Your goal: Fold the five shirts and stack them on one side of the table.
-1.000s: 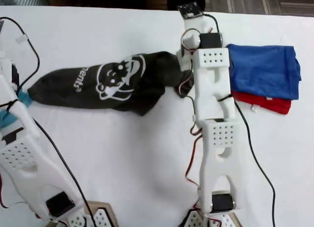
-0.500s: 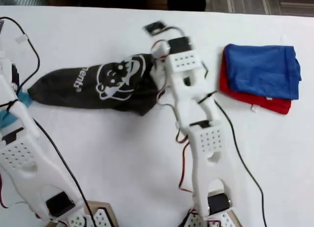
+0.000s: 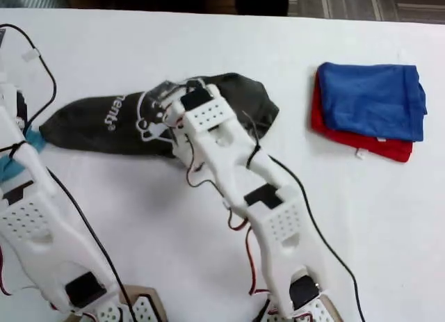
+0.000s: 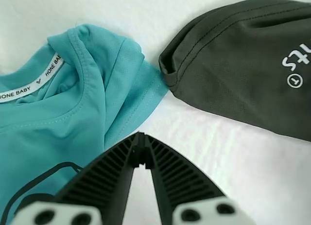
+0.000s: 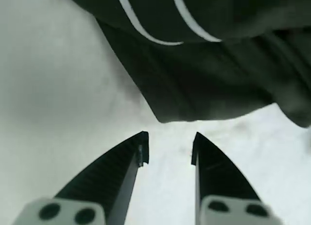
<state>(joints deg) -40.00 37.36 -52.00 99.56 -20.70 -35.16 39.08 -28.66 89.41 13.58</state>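
hand [image 4: 142, 157]: closed, empty, over table | teal shirt [image 4: 58, 108] touches dark shirt [image 4: 243, 60] hem

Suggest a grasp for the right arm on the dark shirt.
Probably pinch the dark shirt by the loose corner of its near edge, coming in low from the robot's side. That edge lies flat and free on the table, and the open right gripper faces it.

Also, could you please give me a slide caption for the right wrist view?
Right gripper, open, poised over the white table beside the edge of the dark shirt.
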